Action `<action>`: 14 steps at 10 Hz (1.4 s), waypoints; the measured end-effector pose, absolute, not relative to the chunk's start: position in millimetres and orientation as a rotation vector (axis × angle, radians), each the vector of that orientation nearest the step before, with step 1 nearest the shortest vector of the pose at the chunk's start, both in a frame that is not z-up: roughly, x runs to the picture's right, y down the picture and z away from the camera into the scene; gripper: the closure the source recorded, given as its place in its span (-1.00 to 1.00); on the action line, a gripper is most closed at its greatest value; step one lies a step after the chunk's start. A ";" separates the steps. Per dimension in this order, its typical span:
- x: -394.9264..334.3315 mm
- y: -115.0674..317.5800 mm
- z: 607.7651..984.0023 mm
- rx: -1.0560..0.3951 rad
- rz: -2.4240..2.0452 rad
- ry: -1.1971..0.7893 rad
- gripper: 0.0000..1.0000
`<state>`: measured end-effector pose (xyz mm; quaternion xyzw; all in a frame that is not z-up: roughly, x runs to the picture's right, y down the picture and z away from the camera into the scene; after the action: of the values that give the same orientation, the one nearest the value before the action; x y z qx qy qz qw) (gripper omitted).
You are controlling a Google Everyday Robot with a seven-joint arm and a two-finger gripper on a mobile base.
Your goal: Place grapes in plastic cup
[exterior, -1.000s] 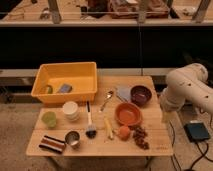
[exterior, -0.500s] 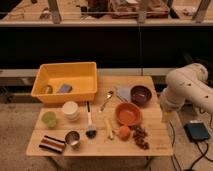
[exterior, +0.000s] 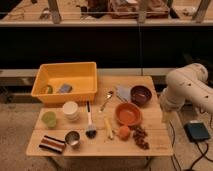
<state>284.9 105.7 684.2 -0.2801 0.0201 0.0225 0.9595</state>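
Beside the right edge of the light wooden table (exterior: pixel 155 145) hangs the robot's white arm (exterior: pixel 187 87), folded at a bulky elbow. The gripper (exterior: pixel 168 116) sits at its lower end, off the tabletop and touching nothing on it; whether the claw is wide or narrow cannot be told.

Nearest to it on the table stands a dark maroon round bowl (exterior: pixel 140 95), with a pale grey flat packet (exterior: pixel 123 91) just to its left. In front of those is a shallow orange bowl (exterior: pixel 128 114). The small lumpy bunch of dark brownish-purple grapes (exterior: pixel 140 137) lies on the wood at the front right, just beside a smooth orange round fruit (exterior: pixel 124 132).

Toward the middle lie a metal spoon (exterior: pixel 107 97), a thin yellow stick-shaped item (exterior: pixel 108 127) and a black-headed brush (exterior: pixel 91 131).

Well apart from the grapes, at the left, stands the short light-green translucent plastic cup (exterior: pixel 49 119), upright, beside a taller cream-white cup (exterior: pixel 70 110). A shiny metal cup (exterior: pixel 73 138) and a flat striped item (exterior: pixel 52 144) sit at the front left. A yellow plastic tub (exterior: pixel 65 66) fills the back left corner. Any print on these things is too small to read.
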 end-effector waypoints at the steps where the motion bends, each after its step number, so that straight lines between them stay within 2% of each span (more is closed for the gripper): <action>1: 284.9 105.7 684.2 -0.568 0.046 0.041 -0.30; 5: 283.5 105.4 684.0 -0.562 0.035 0.031 -0.30; 10: 247.6 115.3 670.7 -0.493 -0.343 -0.216 -0.30; 14: 236.4 118.6 667.3 -0.461 -0.483 -0.278 -0.30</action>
<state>236.4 118.6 667.3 -0.2257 -0.1358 -0.2362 0.9353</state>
